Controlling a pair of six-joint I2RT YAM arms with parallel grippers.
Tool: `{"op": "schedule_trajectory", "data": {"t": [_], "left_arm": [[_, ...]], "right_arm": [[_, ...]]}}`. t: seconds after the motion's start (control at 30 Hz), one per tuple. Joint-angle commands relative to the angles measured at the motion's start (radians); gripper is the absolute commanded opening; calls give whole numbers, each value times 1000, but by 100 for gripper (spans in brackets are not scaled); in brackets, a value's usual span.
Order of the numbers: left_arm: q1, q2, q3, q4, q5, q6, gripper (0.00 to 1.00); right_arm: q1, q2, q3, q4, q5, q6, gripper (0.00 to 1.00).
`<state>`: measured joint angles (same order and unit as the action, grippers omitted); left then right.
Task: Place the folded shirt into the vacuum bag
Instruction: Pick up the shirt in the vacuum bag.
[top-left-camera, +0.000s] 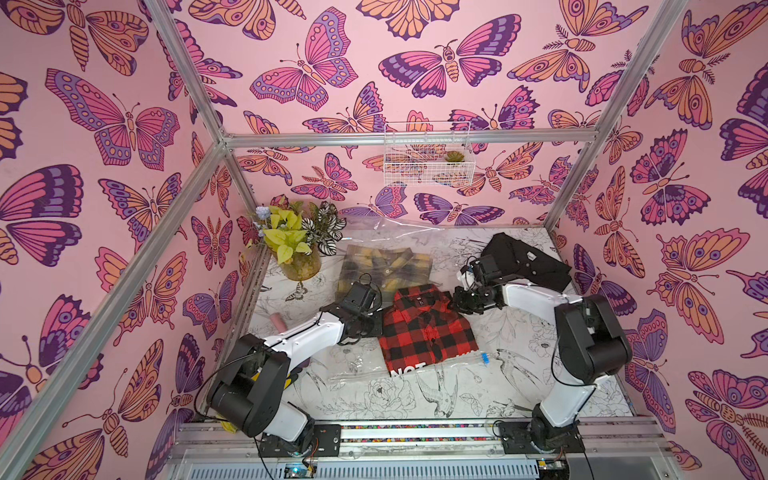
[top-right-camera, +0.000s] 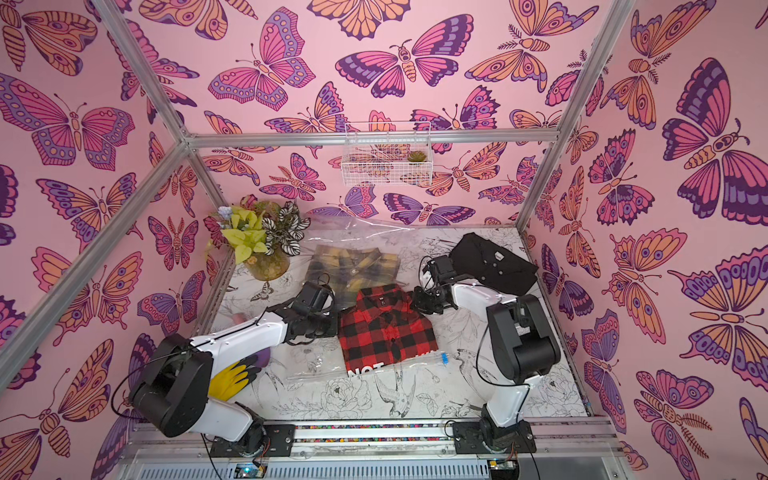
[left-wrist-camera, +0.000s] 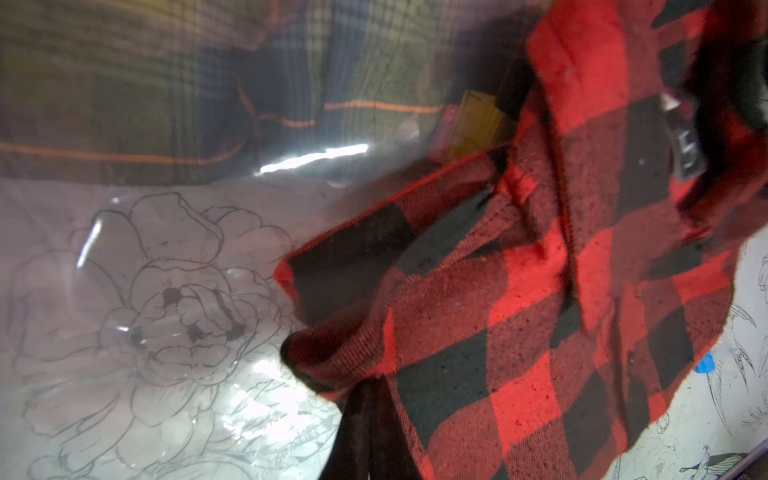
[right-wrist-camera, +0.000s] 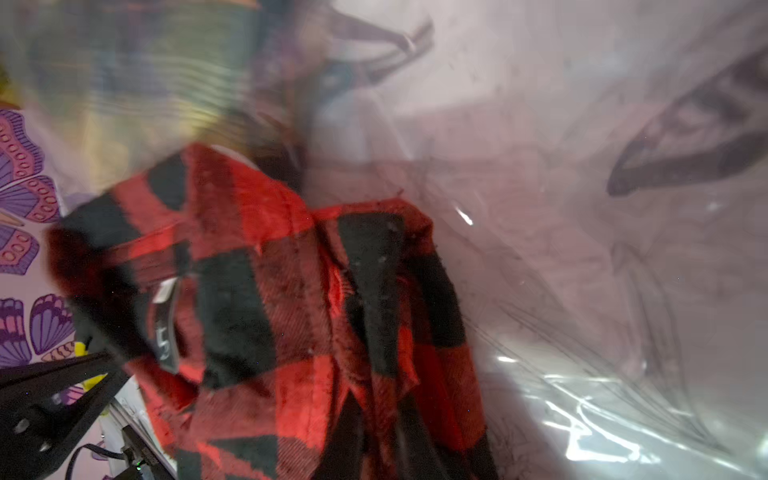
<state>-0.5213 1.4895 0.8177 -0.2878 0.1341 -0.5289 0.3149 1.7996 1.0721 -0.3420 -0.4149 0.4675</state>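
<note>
Presently the left claw (top-left-camera: 376, 323) pinches the red plaid shirt (top-left-camera: 428, 332) by its edge; the right claw (top-left-camera: 460, 304) sits at the opposite edge, grip unclear.

Three folded shirts (top-left-camera: 428, 328) (top-left-camera: 384, 266) (top-left-camera: 528, 259), one vacuum bag (top-left-camera: 415, 237)

Folded shirt (top-left-camera: 428, 332) on table (top-left-camera: 415, 399), second shirt (top-left-camera: 384, 266) just behind

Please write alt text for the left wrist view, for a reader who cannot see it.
A crumpled red-and-black checked shirt fills much of the view. Beyond it, the clear vacuum bag lies over a yellow-green plaid shirt and the flower-printed table.
</note>
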Motion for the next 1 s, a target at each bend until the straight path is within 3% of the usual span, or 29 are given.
{"op": "schedule_trajectory", "data": {"t": [0.0,0.1,0.17,0.3,0.43,0.6,0.77,0.97], "left_arm": [[4,-66,-2,-59,-7,-2,6],[-5,-134,20,-132,-19,-12,18],[-38,-165,49,-176,-45,-17,25],[-159,-138,122,-192,-65,-60,32],[-282,-10,196,-112,-31,-96,32],[-349,172,237,35,54,-125,29],[-353,309,218,150,114,-136,25],[-352,330,188,212,122,-143,23]], "right_arm": [[-27,-34,40,-70,-32,-17,40],[-80,-98,48,-153,-128,-35,63],[-113,-148,25,-214,-123,-66,68],[-138,-201,-79,-256,-148,-100,70],[-137,-206,-196,-161,-191,-55,70],[-101,-146,-200,-126,-204,-43,69],[-54,-81,-199,-64,-203,-4,60],[24,-129,-150,-121,-51,-3,24]]}}
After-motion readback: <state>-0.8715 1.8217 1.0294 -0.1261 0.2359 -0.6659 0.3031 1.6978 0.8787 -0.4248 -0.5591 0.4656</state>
